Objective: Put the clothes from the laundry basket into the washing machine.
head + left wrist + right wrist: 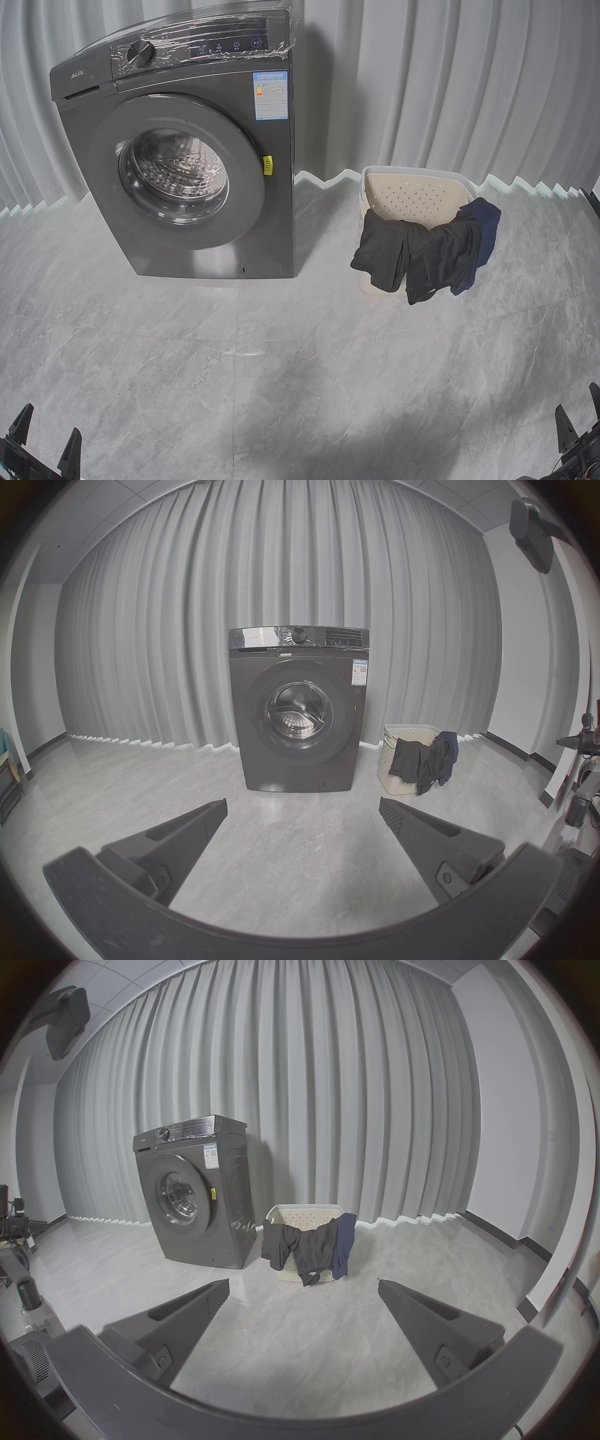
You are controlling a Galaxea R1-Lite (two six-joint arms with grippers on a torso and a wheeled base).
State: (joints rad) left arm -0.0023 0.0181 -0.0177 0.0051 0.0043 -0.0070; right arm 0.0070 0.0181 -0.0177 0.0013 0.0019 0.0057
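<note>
a: where are the clothes?
b: they hang over the front rim of the laundry basket [414,195]. it stands on the floor [281,375] to the robot's right of the washing machine [187,187], near it but not touching. a dark grey garment [406,253] hangs down the front, and a navy one [486,228] lies over the right corner.
a: anything more inside the basket?
b: cannot tell. the hanging cloth hides the front wall, and of the inside just the perforated back wall can be seen. the dark folds run together, so the number of pieces is hard to make out.
a: and the machine's door?
b: the round door sits flush with the front, and the steel drum shows through its middle. the control panel [200,47] lies under crinkled plastic film.
a: the hands?
b: the left hand [50,425] and right hand [576,403] sit low at the near corners of the head view, cut off by its edge and well apart from basket and machine. in each wrist view the fingers are spread wide with nothing between them.
</note>
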